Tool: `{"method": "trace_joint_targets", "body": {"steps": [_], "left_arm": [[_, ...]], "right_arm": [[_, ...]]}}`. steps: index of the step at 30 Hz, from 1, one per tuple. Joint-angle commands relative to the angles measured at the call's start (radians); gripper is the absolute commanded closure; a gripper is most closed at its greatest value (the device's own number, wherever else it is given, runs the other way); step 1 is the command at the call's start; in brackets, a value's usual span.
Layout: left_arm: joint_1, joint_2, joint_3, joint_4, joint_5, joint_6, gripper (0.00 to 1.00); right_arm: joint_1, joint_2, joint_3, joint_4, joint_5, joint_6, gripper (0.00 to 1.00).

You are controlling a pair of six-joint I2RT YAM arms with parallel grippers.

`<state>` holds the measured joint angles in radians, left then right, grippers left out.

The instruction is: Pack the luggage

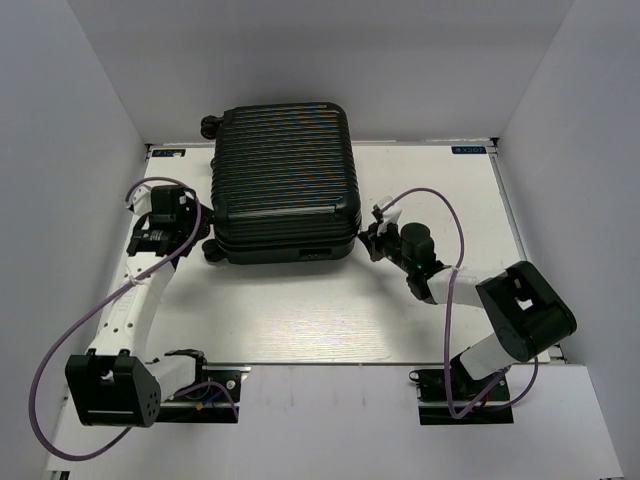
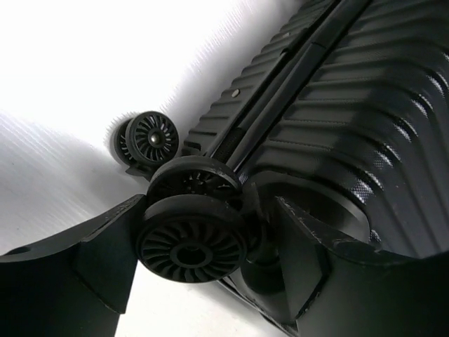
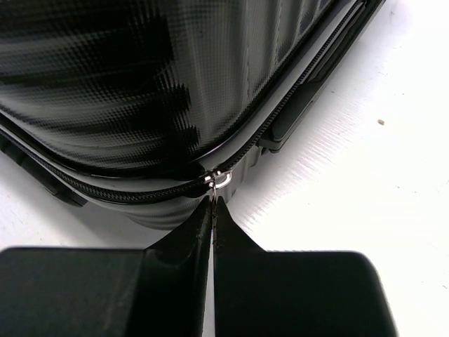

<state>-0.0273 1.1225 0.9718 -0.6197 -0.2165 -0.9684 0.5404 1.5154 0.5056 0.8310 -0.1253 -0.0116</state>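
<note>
The black ribbed luggage (image 1: 285, 170) lies closed and flat at the back of the table. My left gripper (image 1: 200, 228) is at its near left corner. In the left wrist view the jaws (image 2: 208, 210) straddle a spoked wheel (image 2: 191, 240) and its caster, still open around them. A second wheel (image 2: 149, 139) sits further along the shell (image 2: 351, 105). My right gripper (image 1: 372, 238) is at the near right corner. There the fingers (image 3: 213, 200) are shut on the thin silver zipper pull (image 3: 222, 180), where the zip line bends round the shell (image 3: 140, 70).
The white table (image 1: 300, 310) is walled in white at the back and both sides. Another luggage wheel (image 1: 211, 126) pokes out at the back left. Purple cables loop from both arms over the table. The arm bases stand at the near edge.
</note>
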Motion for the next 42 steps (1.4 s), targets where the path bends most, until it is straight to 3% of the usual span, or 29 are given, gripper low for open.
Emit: {"method": "trace_joint_targets", "body": {"steps": [1,6,10,13,16,18,23,29,30,33,34,35,36,37,38,40,42], "left_arm": [[-0.031,-0.006,0.053,0.069,-0.084,-0.02,0.2],[-0.052,0.072,0.065,0.072,-0.064,-0.05,0.24],[-0.079,0.118,0.07,0.072,-0.089,-0.072,0.33],[-0.089,0.149,0.068,0.09,-0.055,-0.075,0.33],[-0.094,0.149,0.068,0.094,0.023,-0.041,0.26],[-0.108,0.116,0.068,0.051,0.068,0.002,0.0],[-0.099,0.008,0.024,-0.004,0.046,0.169,0.0],[-0.111,-0.012,0.146,-0.236,-0.041,0.359,0.0],[-0.111,-0.007,0.181,-0.299,-0.114,0.329,0.0],[-0.106,0.0,0.194,-0.342,-0.121,0.333,0.0],[-0.099,-0.013,0.179,-0.327,-0.133,0.295,0.0],[-0.085,-0.048,0.119,-0.202,-0.085,0.29,0.0],[-0.068,-0.071,0.072,-0.12,0.001,0.366,0.0],[-0.037,-0.126,0.026,-0.054,0.234,0.408,0.0],[-0.014,-0.151,-0.113,0.174,0.28,0.415,0.0],[-0.006,-0.204,-0.151,0.224,0.284,0.367,0.0],[-0.016,-0.201,-0.101,0.152,0.266,0.396,0.0]], "right_arm": [[0.02,-0.032,-0.024,0.007,-0.017,-0.021,1.0],[0.024,-0.027,-0.032,0.011,-0.007,-0.013,1.0],[0.029,-0.041,-0.039,0.014,0.004,-0.017,1.0],[0.029,-0.047,-0.036,0.005,0.013,-0.031,1.0],[0.036,-0.055,-0.039,-0.003,0.019,-0.039,1.0],[0.039,-0.066,-0.041,-0.015,0.03,-0.051,1.0],[0.043,-0.083,-0.059,-0.018,0.053,-0.071,1.0],[0.041,-0.101,-0.075,-0.015,0.058,-0.1,1.0],[0.043,-0.109,-0.075,-0.013,0.062,-0.1,1.0],[0.041,-0.107,-0.075,-0.004,0.04,-0.102,1.0],[0.041,-0.107,-0.081,0.0,0.033,-0.103,1.0],[0.041,-0.103,-0.084,0.009,0.032,-0.102,1.0],[0.041,-0.1,-0.082,0.017,0.018,-0.1,1.0],[0.041,-0.1,-0.084,0.019,0.018,-0.099,1.0],[0.043,-0.104,-0.081,0.022,0.018,-0.102,1.0],[0.041,-0.118,-0.084,0.022,0.018,-0.103,1.0],[0.041,-0.123,-0.09,0.02,0.006,-0.108,1.0]]}}
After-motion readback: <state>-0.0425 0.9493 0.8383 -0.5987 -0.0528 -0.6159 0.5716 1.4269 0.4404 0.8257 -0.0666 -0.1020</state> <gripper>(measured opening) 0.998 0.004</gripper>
